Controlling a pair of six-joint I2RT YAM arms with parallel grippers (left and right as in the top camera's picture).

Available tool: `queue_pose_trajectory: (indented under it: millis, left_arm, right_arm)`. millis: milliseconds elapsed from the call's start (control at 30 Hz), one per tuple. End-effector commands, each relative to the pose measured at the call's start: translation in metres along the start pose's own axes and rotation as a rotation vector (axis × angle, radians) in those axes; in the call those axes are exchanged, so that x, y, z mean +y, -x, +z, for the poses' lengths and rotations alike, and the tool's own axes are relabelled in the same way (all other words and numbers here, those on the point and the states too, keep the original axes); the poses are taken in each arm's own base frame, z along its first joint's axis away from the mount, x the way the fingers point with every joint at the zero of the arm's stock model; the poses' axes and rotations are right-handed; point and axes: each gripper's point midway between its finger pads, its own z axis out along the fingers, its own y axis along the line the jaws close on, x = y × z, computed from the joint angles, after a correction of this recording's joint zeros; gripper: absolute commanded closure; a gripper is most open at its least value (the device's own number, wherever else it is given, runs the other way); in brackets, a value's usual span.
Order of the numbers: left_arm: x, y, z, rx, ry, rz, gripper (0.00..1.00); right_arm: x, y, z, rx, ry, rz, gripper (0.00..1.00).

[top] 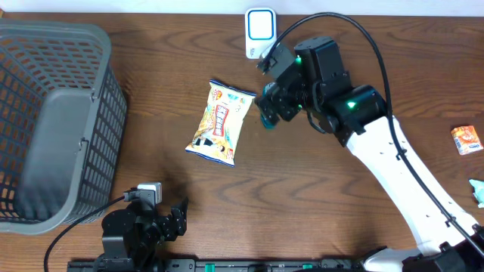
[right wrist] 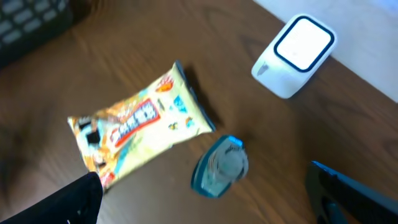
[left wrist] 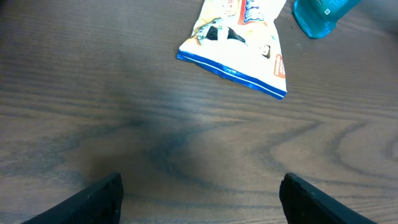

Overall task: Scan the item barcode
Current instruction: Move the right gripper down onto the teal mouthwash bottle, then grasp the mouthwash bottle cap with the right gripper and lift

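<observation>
A yellow snack bag (top: 219, 123) lies flat mid-table, also visible in the left wrist view (left wrist: 239, 43) and the right wrist view (right wrist: 134, 127). A small teal bottle (top: 268, 115) stands just right of it (right wrist: 221, 165) (left wrist: 320, 12). The white barcode scanner (top: 260, 29) sits at the far edge (right wrist: 295, 55). My right gripper (top: 274, 102) (right wrist: 208, 199) hovers open above the bottle, which shows between and ahead of its wide-spread fingers, untouched. My left gripper (top: 172, 217) (left wrist: 202, 196) rests open near the front edge, over bare wood, well short of the bag.
A large grey mesh basket (top: 53, 121) fills the left side of the table. An orange packet (top: 466, 140) and another small item (top: 478, 189) lie at the far right. The right arm (top: 401, 166) stretches diagonally across the right half.
</observation>
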Motion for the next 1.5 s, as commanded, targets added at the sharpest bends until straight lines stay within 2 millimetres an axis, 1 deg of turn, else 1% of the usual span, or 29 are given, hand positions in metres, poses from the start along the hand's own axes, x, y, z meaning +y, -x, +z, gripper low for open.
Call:
queue_pose_trajectory:
  millis: [0,33,100,133,167,233,333,400,533,700,833,933,1000,1033,1067,1200,1333,1467]
  left_arm:
    - [-0.002,-0.002,-0.001,0.006,-0.01,-0.008,0.19]
    - [-0.002,-0.002,-0.001,0.006,-0.01,-0.008,0.2]
    - [-0.002,-0.002,-0.001,0.006,-0.01,-0.008,0.2]
    - [-0.002,-0.002,-0.001,0.006,-0.01,-0.008,0.19]
    - [-0.002,-0.002,-0.001,0.006,-0.01,-0.008,0.2]
    - [-0.002,-0.002,-0.001,0.006,-0.01,-0.008,0.2]
    - [-0.002,-0.002,-0.001,0.006,-0.01,-0.008,0.2]
    - [-0.002,-0.002,-0.001,0.006,-0.01,-0.008,0.19]
    - [-0.002,-0.002,-0.001,0.006,-0.01,-0.008,0.19]
    - [-0.002,-0.002,-0.001,0.006,-0.01,-0.008,0.2]
    - [-0.002,-0.002,-0.001,0.006,-0.01,-0.008,0.19]
    - [-0.002,-0.002,-0.001,0.006,-0.01,-0.008,0.2]
    - [-0.002,-0.002,-0.001,0.006,-0.01,-0.008,0.2]
    - [-0.002,-0.002,-0.001,0.006,-0.01,-0.008,0.19]
    - [-0.002,-0.002,-0.001,0.006,-0.01,-0.008,0.2]
    - [-0.002,-0.002,-0.001,0.006,-0.01,-0.008,0.19]
    - [-0.002,-0.002,-0.001,0.006,-0.01,-0.008,0.2]
    - [-0.002,-0.002,-0.001,0.006,-0.01,-0.008,0.19]
  right_arm:
    - [-0.005,-0.007,0.022,0.032,-0.014,0.136,0.07]
    - [-0.007,-0.01,0.03,0.044,-0.018,0.185,0.12]
    - [-0.012,-0.02,0.045,0.077,-0.046,0.28,0.25]
    - [-0.016,-0.025,0.052,0.094,-0.067,0.319,0.28]
    - [-0.02,-0.031,0.059,0.11,-0.091,0.352,0.3]
    - [-0.025,-0.04,0.072,0.138,-0.123,0.378,0.3]
    - [-0.025,-0.046,0.081,0.155,-0.121,0.378,0.32]
    - [-0.025,-0.046,0.082,0.156,-0.126,0.377,0.34]
    - [-0.028,-0.048,0.081,0.16,-0.148,0.407,0.44]
    - [-0.028,-0.055,0.08,0.185,-0.155,0.419,0.46]
    - [-0.029,-0.055,0.084,0.185,-0.156,0.419,0.48]
    - [-0.029,-0.059,0.09,0.196,-0.155,0.42,0.56]
    - [-0.029,-0.063,0.093,0.208,-0.155,0.422,0.62]
    - [-0.028,-0.066,0.096,0.218,-0.155,0.424,0.67]
    - [-0.029,-0.068,0.098,0.223,-0.158,0.436,0.69]
    - [-0.03,-0.066,0.099,0.214,-0.164,0.447,0.74]
    - [-0.036,-0.06,0.092,0.188,-0.198,0.479,0.76]
    - [-0.046,-0.051,0.072,0.149,-0.265,0.505,0.77]
